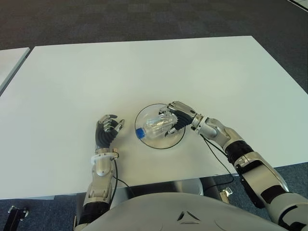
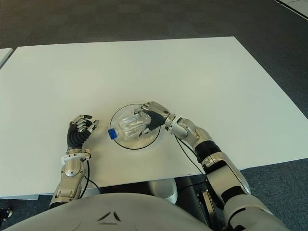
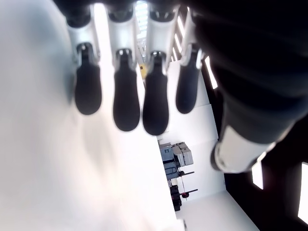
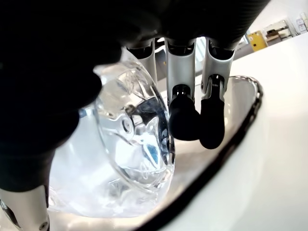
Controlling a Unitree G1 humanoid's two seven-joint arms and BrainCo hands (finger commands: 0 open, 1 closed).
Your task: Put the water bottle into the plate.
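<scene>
The left robot hand [image 1: 109, 128] shows at nine o'clock of the plate [image 1: 179, 138], fingers relaxed, holding nothing. The right robot hand [image 1: 175, 117] wraps the bottle [image 1: 155, 126], which lies on its side over the plate, blue cap toward eight o'clock, probably for setting down. Bare worktop [image 1: 144, 72] stretches beyond.

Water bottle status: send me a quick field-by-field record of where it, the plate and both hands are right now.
water bottle: lying on its side in the plate, blue cap toward the robot's left, reaching the rim
plate: round, dark-rimmed, on the white table
right robot hand: over the plate, fingers curled around the bottle's base end
left robot hand: left of the plate, fingers relaxed, holding nothing
task state: bottle in plate, not yet released
</scene>
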